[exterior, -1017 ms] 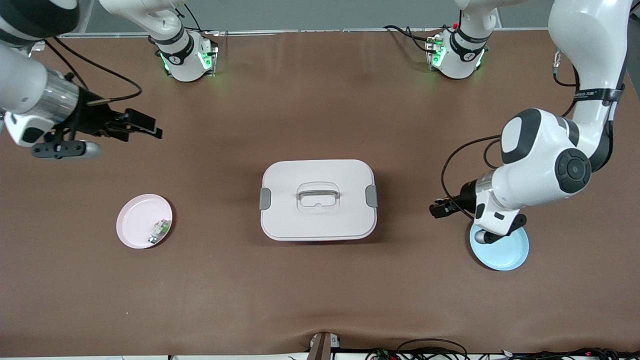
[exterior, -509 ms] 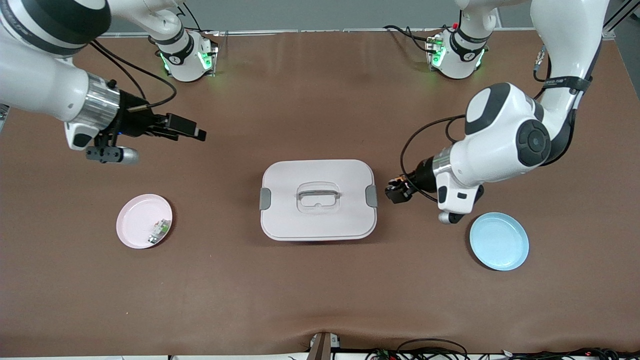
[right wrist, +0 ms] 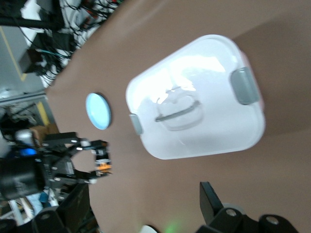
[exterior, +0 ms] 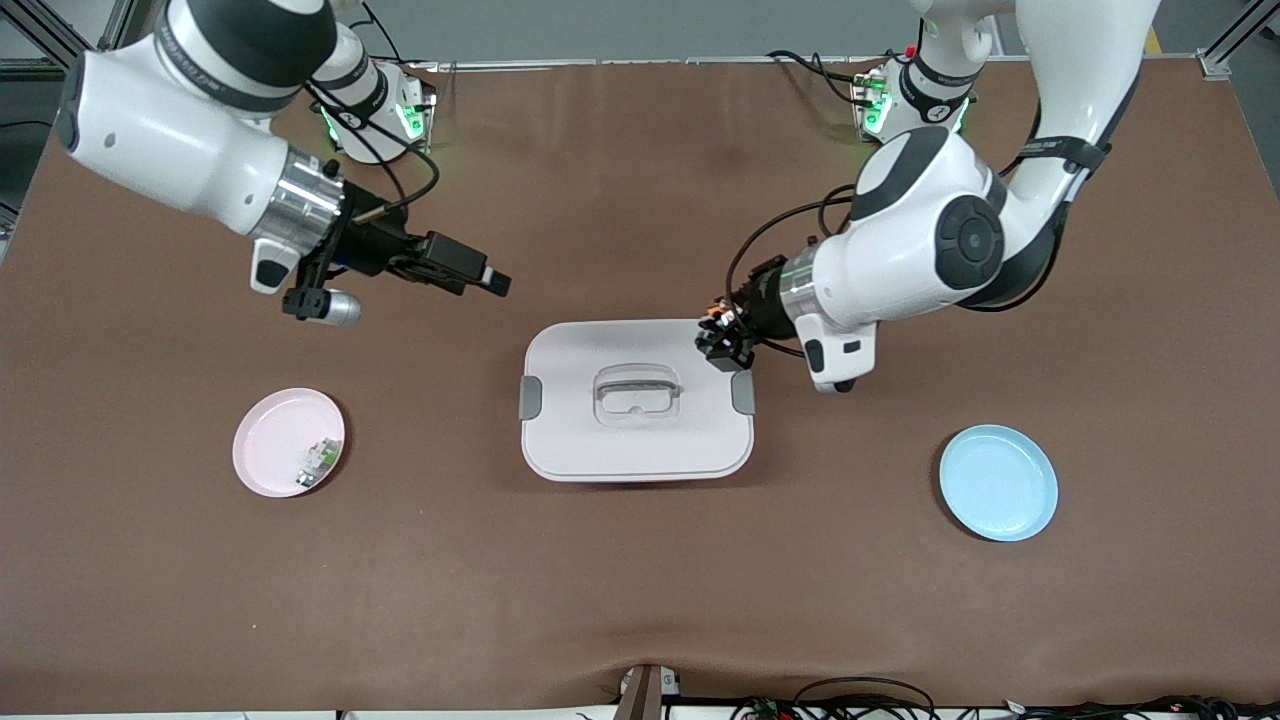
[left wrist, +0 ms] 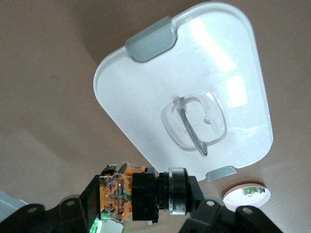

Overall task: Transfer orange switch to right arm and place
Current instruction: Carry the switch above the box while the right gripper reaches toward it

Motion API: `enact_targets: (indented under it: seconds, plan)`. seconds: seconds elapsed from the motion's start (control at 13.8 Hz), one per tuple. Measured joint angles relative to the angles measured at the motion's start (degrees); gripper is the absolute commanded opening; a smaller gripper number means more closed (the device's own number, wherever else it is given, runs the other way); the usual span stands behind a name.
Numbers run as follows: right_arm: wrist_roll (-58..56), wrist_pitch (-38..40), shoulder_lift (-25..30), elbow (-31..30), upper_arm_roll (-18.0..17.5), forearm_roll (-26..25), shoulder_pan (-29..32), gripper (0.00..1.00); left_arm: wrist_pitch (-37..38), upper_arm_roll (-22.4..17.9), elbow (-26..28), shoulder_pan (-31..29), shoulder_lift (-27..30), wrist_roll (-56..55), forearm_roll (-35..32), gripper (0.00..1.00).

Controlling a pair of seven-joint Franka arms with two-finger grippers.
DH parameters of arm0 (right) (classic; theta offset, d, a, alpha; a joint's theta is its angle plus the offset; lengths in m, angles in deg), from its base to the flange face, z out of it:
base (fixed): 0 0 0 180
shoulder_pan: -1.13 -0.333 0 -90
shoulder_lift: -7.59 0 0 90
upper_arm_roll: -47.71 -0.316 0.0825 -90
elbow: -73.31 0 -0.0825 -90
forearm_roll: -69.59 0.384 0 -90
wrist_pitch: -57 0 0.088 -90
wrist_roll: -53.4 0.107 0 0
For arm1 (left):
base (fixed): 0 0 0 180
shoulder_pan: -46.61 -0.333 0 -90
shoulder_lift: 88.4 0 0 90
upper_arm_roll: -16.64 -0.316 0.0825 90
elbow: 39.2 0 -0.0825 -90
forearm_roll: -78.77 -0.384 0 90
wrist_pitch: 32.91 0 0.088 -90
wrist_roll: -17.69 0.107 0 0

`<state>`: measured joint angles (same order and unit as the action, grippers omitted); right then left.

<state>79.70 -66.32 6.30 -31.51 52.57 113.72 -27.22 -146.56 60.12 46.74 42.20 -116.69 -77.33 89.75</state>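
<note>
The orange switch is a stubby black cylinder with an orange-marked body. My left gripper is shut on it and holds it over the corner of the white lidded box at the left arm's end. In the left wrist view the switch lies crosswise between the jaws of the left gripper. My right gripper is open and empty, over the bare table between the right arm's base and the box. The right wrist view shows its spread fingers and, farther off, the switch.
A pink plate holding a small green-and-white part lies toward the right arm's end. A bare blue plate lies toward the left arm's end. The box has a grey handle and grey side clips.
My left gripper has carried the switch from over the blue plate to over the box corner. My right gripper has swung in from the table's end toward the box.
</note>
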Motion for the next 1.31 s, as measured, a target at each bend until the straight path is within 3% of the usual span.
enact_targets:
  seconds: [0.36, 0.73, 1.02, 1.31]
  plan:
    - [2.3, -11.55, -0.08, -0.89, -0.05, 1.09, -7.01, 1.0, -0.09, -0.01, -2.24, 2.19, -3.07, -10.27, 2.23, 0.0]
    - [2.26, -12.01, -2.4, -3.04, -0.04, 1.16, -8.19, 1.0, -0.09, 0.01, -4.83, 2.73, -3.11, -11.68, 8.24, 0.0]
    - [1.86, -12.43, -5.1, -3.06, -0.03, 7.96, -9.13, 1.0, -0.09, 0.17, -5.28, 3.41, -3.11, -13.96, 9.36, 0.0]
    - [3.03, -12.42, -7.19, -1.01, -0.04, 9.43, -10.65, 1.0, -0.09, 0.21, -5.55, 4.42, -3.11, -15.3, 9.36, 0.0]
